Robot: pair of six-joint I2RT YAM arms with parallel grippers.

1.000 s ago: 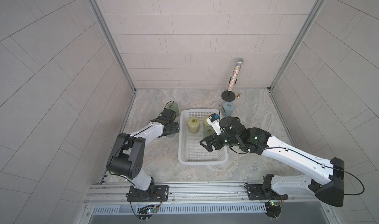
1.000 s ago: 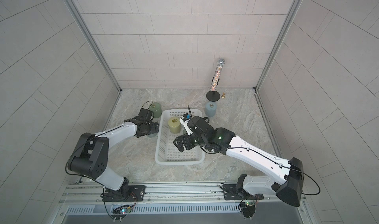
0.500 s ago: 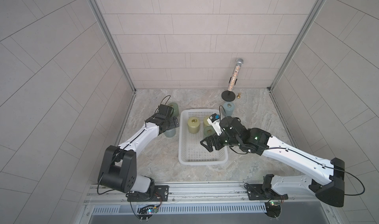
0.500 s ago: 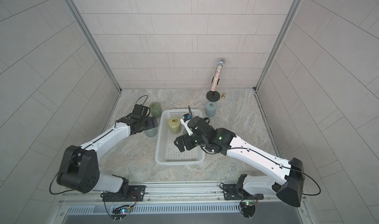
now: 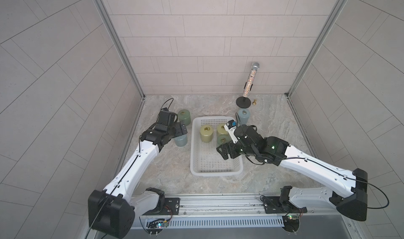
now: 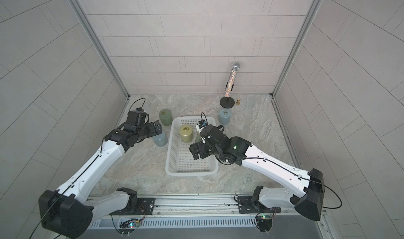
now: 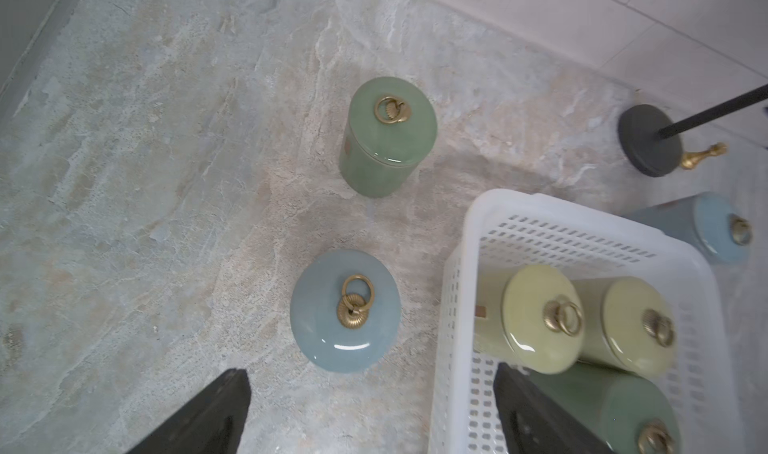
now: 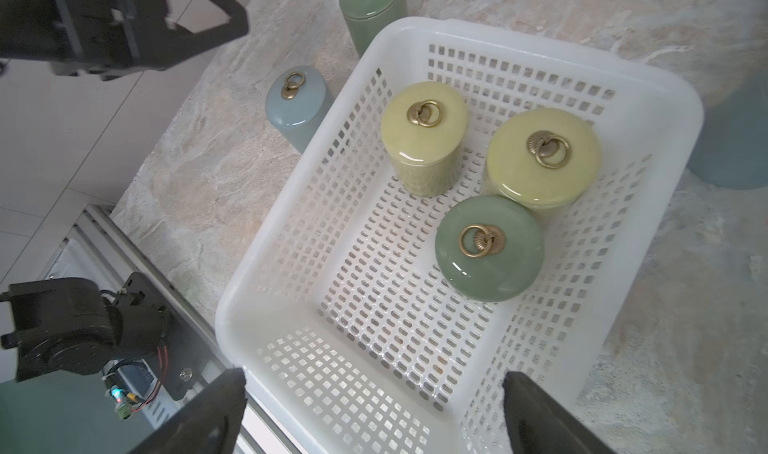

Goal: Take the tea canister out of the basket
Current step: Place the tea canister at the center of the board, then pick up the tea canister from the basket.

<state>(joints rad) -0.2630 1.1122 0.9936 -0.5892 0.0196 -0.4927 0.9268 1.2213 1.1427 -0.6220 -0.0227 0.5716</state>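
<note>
The white basket [image 5: 215,173] [image 8: 232,319] lies mid-table and holds three tea canisters at its far end: two yellow-green ones [image 8: 424,140] [image 8: 544,157] and a darker green one [image 8: 490,248]. My right gripper [image 8: 374,374] [image 5: 225,153] hovers open above the basket's near half with nothing between its fingers. My left gripper [image 7: 370,373] [image 5: 180,128] is open too, raised above a blue canister [image 7: 345,310] [image 5: 181,140]. That canister stands on the table just left of the basket rim [image 7: 457,273].
A green canister [image 5: 183,117] stands behind the blue one. Another blue canister [image 5: 243,116] stands off the basket's far right corner. A glittery microphone on a black round base [image 5: 243,101] and a small gold piece [image 5: 254,102] stand by the back wall. Walls enclose three sides.
My left gripper has risen and pulled back from the blue canister, which stays standing left of the basket. The right arm has not moved.
</note>
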